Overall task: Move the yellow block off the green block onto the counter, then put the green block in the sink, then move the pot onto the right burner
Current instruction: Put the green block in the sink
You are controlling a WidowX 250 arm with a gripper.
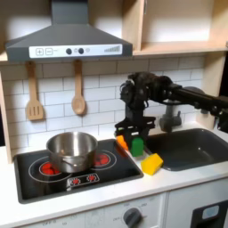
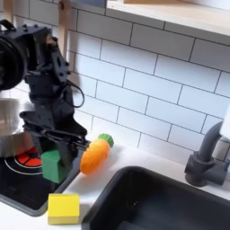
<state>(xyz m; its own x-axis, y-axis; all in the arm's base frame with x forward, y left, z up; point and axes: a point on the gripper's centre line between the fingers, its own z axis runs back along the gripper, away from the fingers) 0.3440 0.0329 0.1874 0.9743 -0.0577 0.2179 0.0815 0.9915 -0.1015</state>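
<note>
In the first exterior view, the gripper [image 1: 135, 135] hangs over the green block [image 1: 137, 146], which it holds in the air by the stove's [image 1: 36, 185] right edge. The yellow block [image 1: 152, 164] lies nearer on the white desk [image 1: 107, 198], left of the sink [image 1: 209, 153]. The pot [image 1: 71, 151] stands between the stove's two burners.

In the second exterior view, the gripper [image 2: 56, 145] grasps the green block [image 2: 52, 166], beside an orange carrot [image 2: 93, 154]. The yellow block [image 2: 63, 208] lies nearer.
</note>
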